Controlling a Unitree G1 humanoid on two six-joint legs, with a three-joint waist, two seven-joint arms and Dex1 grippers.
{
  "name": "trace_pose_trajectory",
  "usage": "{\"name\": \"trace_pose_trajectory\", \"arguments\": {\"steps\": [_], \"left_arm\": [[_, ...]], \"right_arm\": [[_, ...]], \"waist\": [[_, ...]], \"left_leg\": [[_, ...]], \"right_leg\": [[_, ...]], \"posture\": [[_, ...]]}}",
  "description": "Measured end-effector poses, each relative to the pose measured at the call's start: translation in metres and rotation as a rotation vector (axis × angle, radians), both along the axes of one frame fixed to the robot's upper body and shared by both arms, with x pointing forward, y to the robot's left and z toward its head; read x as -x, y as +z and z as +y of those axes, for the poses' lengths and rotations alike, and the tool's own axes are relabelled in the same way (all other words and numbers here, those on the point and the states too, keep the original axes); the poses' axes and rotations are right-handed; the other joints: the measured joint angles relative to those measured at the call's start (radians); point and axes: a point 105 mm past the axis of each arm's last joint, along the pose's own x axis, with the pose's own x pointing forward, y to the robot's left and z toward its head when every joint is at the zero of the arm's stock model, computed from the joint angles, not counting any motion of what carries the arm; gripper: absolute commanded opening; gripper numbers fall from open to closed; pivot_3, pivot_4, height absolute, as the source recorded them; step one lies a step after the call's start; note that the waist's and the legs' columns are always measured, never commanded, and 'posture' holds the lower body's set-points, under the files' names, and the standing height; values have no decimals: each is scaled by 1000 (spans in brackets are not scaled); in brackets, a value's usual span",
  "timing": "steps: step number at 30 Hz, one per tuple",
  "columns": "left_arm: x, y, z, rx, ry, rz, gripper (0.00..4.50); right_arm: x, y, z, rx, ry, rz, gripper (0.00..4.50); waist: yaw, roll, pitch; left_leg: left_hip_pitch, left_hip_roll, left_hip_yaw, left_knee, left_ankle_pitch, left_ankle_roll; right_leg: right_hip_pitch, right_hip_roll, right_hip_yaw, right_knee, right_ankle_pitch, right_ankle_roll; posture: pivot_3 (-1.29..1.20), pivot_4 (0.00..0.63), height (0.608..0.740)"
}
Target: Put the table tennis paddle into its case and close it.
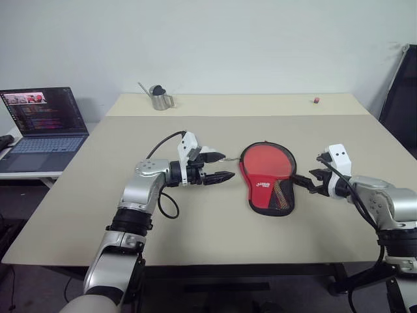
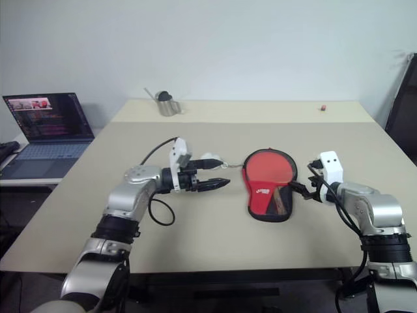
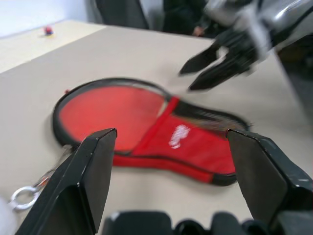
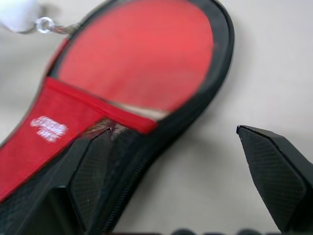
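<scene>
On the table lies one case holding one paddle, left jaw part open, right jaw open, both empty.

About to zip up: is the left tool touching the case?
Apart. The left eye view shows bare table between the left tool and the case.

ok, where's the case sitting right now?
In the head views the case lies flat on the table, right of centre, between the two claws: left claw beside its round end, right claw at its narrow end.
</scene>
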Motion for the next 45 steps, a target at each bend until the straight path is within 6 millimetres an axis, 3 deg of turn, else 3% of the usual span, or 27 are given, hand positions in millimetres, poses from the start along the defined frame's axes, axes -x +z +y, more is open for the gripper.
{"name": "trace_pose_trajectory", "arguments": {"steps": [6, 20, 23, 32, 36, 45], "left_arm": [[7, 16, 18, -5, 29, -10, 3895], [6, 17, 19, 6, 63, -8, 3895], [7, 17, 19, 4, 62, -10, 3895], [9, 7, 29, -23, 84, 12, 3895], [9, 4, 32, -33, 91, 19, 3895], [27, -24, 60, -146, 90, 97, 3895]], "right_arm": [[-9, -25, 6, 7, 0, 63, 4476], [-22, -28, 27, -13, 55, 88, 4476], [-20, -30, 31, -4, 68, 96, 3877], [-11, -37, 59, -38, 141, 113, 925], [-10, -39, 66, -51, 149, 119, 16], [-12, -40, 81, -84, 167, 127, 16]], "waist": [[0, 0, 0], [-17, 1, -1], [-19, 1, -1], [-25, 2, -2], [-25, 2, -2], [-35, 2, -2]], "left_leg": [[0, 0, 0, 0, 0, 0], [4, 2, 1, 0, 0, 0], [4, 2, 1, 0, 0, 0], [11, 2, 1, -1, -1, 1], [14, 3, 1, -1, -3, 4], [16, 18, 4, -3, -4, 1]], "right_leg": [[0, 1, 0, 0, 0, -1], [1, 2, 1, 1, 1, -2], [2, 2, 1, 1, 1, -2], [7, 4, 3, 1, 2, -2], [9, 8, 3, 0, 3, -5], [7, 20, 5, 0, 6, -11]], "posture": [[0, 150, 740], [0, 150, 740], [0, 150, 740], [0, 150, 740], [0, 150, 740], [0, 150, 740]]}}
